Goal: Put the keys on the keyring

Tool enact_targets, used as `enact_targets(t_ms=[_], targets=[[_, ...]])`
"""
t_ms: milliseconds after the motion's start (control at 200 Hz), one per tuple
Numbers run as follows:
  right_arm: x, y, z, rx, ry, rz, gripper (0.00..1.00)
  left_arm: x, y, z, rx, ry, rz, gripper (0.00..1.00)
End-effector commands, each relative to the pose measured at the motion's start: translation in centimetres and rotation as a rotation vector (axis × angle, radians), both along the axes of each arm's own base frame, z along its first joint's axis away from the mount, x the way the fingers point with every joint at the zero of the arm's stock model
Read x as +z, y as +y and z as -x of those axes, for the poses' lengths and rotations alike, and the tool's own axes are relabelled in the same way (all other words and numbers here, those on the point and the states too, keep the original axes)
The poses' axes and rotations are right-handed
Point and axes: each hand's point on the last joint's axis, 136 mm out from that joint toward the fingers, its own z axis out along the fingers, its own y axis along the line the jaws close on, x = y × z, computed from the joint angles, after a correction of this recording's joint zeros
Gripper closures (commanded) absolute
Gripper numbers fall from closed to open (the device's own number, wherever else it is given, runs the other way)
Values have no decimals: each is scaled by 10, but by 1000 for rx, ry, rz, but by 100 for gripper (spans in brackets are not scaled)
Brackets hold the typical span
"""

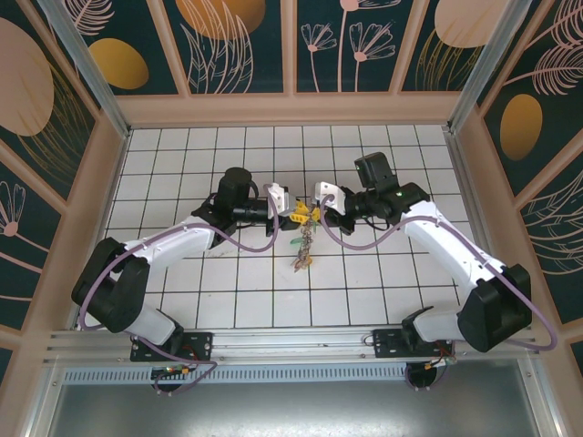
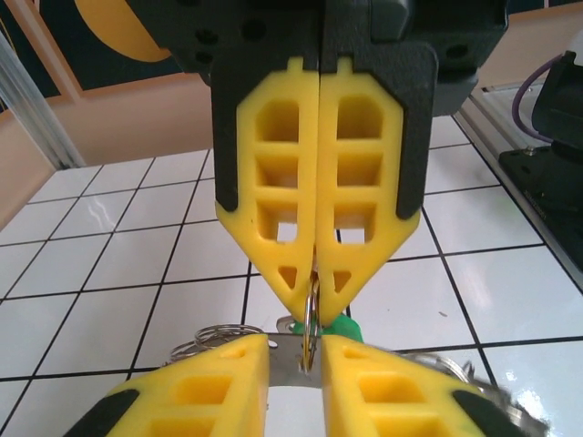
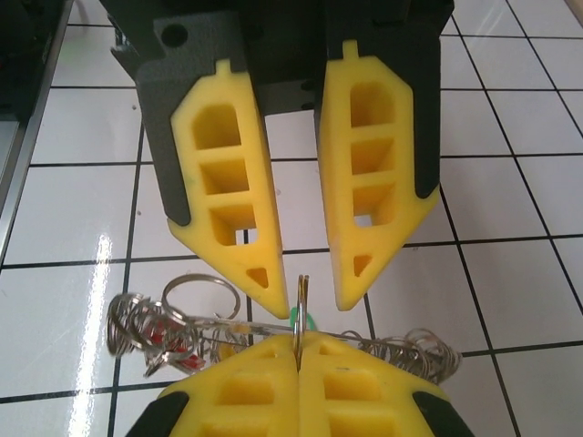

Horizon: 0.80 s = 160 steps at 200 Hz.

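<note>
Closest to the lens in the right wrist view, the right gripper (image 3: 299, 353) has its yellow jaws pressed together on the keyring (image 3: 301, 305). The keyring is a thin metal hoop seen edge-on and standing upright out of the pinch.

The keys (image 1: 302, 248) hang from the keyring in a loose bunch. A green tag (image 2: 344, 326) sits right against it, a red tag (image 3: 166, 339) lies off to one side, and springy wire loops (image 3: 205, 289) fan out on both sides.

Just past the keyring, the left gripper (image 3: 306, 296) faces the right one. Its jaws stand a little apart, one on each side of the hoop's edge. In the left wrist view a flat metal piece lies across that gap, but I cannot tell whether the jaws bear on it. The white tiled surface (image 3: 510, 182) lies below the keyring, and both grippers are clear of it.

The keyring looks stiff, springy and slick, so an edge-on pinch like this could let it twist or slip. A hold close to its split end, flat between the pads, seems safer. The keys look light and free to swing. Each is probably best held by its flat head, leaving the hole free.
</note>
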Motion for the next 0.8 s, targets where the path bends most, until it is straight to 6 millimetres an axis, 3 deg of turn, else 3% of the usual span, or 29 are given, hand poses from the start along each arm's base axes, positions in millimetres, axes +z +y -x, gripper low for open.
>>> enact_targets(t_ms=[0,75,275,350,465,796], targets=[[17,8,-3,29,-54,-30,100,12,-5,2,-30,-28,30,86],[16,8,-4,25,-61,-26,100,7,-5,1,-31,-28,11,100],[19,10,-2,25,-69,-43,100,3,-2,3,-29,-36,10,100],[20,9,0,22,-84,-52,82,14,-1,6,-23,-39,69,100],[16,4,5,16,-68,-67,76,30,-3,15,-58,-11,163,100],[20,-13,11,-44,-62,-117,75,47,-2,20,-79,15,298,100]])
